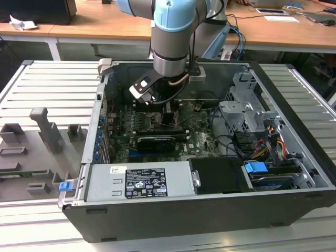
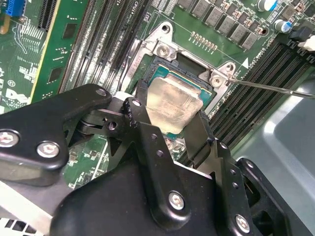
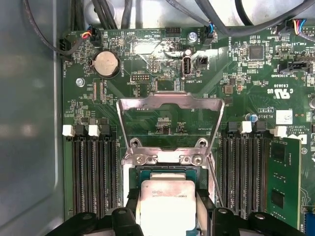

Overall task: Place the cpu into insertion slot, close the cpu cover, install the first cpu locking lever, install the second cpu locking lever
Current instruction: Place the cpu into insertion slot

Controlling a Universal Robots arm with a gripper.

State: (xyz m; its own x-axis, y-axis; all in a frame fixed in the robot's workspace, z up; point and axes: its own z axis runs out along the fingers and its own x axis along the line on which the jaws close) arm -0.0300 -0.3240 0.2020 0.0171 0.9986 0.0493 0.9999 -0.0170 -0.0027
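Two black fingers (image 2: 141, 96) pinch the chip (image 2: 173, 104): the gripper (image 3: 168, 202) has its jaws narrowed onto opposite edges, and the pale metal top faces up. The chip sits right over the square socket (image 2: 186, 63), inside its silvery rim, but I can't tell whether it is fully seated or a touch above. The cover (image 3: 170, 101) is swung open, its window frame lying back over the green board (image 3: 236, 73) and hinged at the socket's edge. A thin metal lever (image 2: 270, 87) pokes out sideways just beside the socket. Long black memory slots (image 3: 93, 172) flank it on both sides, and a coin battery (image 3: 107, 64) sits well beyond the cover. From the exterior view, the arm (image 1: 170, 37) reaches down into the open computer case (image 1: 210, 220).
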